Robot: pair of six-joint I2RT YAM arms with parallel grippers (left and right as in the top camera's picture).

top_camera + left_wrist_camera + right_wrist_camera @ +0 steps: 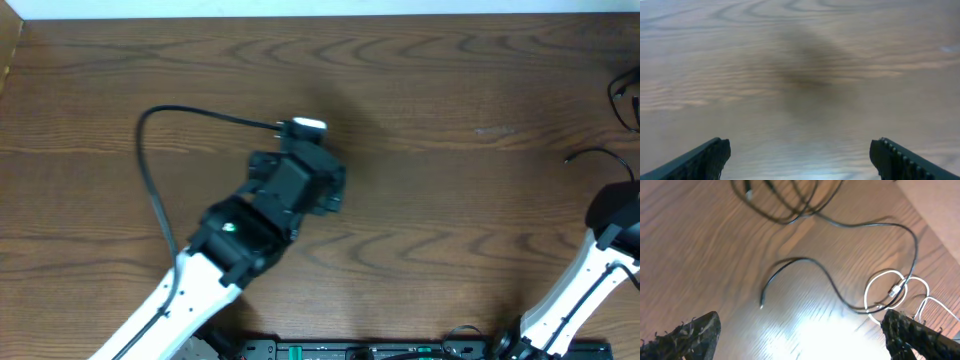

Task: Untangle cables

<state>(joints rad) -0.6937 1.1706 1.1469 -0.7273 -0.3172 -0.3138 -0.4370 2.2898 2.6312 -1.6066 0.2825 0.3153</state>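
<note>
As the right gripper point(800, 330) hangs spread, black cable point(832, 287) crosses white cable point(866, 296) below. The left gripper point(800, 155) also gapes.

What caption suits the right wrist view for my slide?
Open fingers hover over the wooden table, where a black cable snakes toward a looped white cable at the right.

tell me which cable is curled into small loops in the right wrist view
The white cable: it curls into small tight loops, while the black cable sweeps in long open curves.
</note>
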